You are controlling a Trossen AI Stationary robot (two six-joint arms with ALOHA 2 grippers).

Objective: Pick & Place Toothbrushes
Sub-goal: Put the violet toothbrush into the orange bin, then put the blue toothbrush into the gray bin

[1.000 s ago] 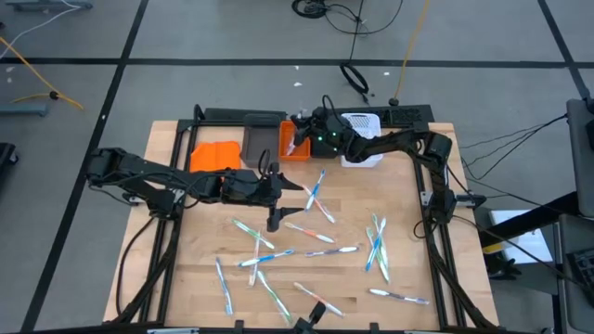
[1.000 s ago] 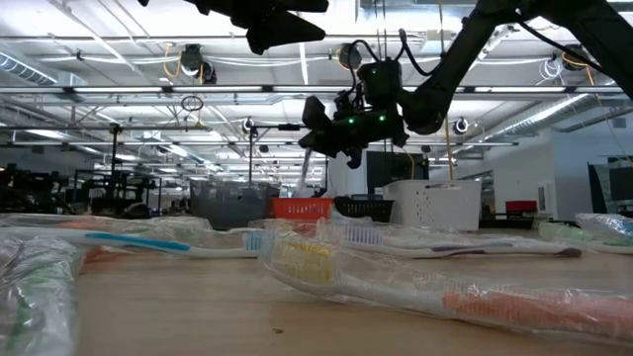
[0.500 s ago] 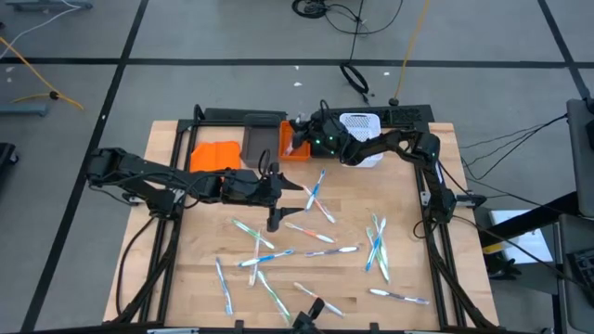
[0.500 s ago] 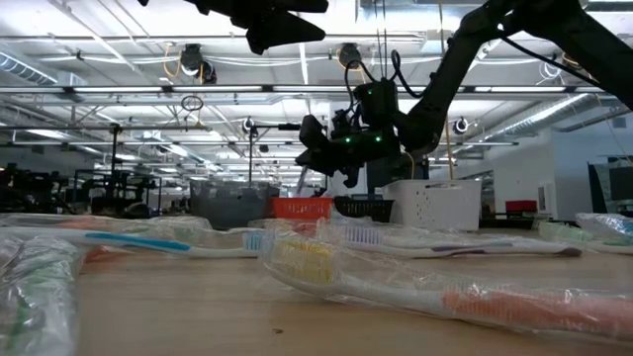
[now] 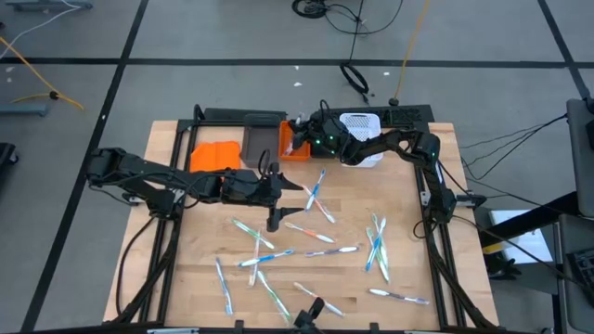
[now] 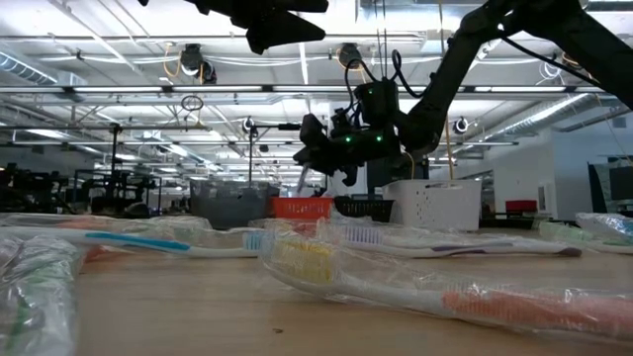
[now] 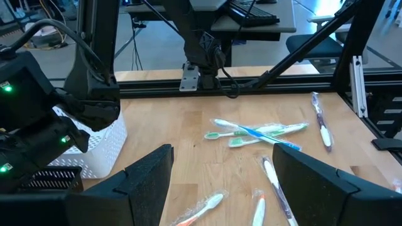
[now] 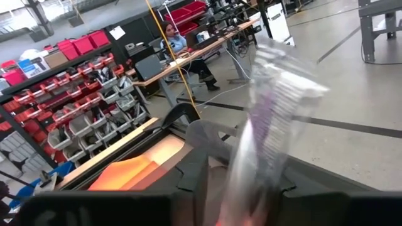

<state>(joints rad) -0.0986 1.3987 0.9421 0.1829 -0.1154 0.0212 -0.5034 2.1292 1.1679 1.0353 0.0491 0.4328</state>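
One wrapped toothbrush (image 8: 264,119) upright in right tool (image 5: 299,139), fingers loosening, above orange bin (image 5: 295,148); risk: tips past rim. Left tool (image 5: 275,202) wide, empty, over worktop (image 5: 408,250).

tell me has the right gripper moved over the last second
Yes. In the low view the right gripper has lowered slightly, staying over the orange bin; the shift happened early, then it held.

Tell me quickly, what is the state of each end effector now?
Left end effector: open, holding nothing.
Right end effector: over the orange bin, wrapped toothbrush between its fingers; grip cannot be told.
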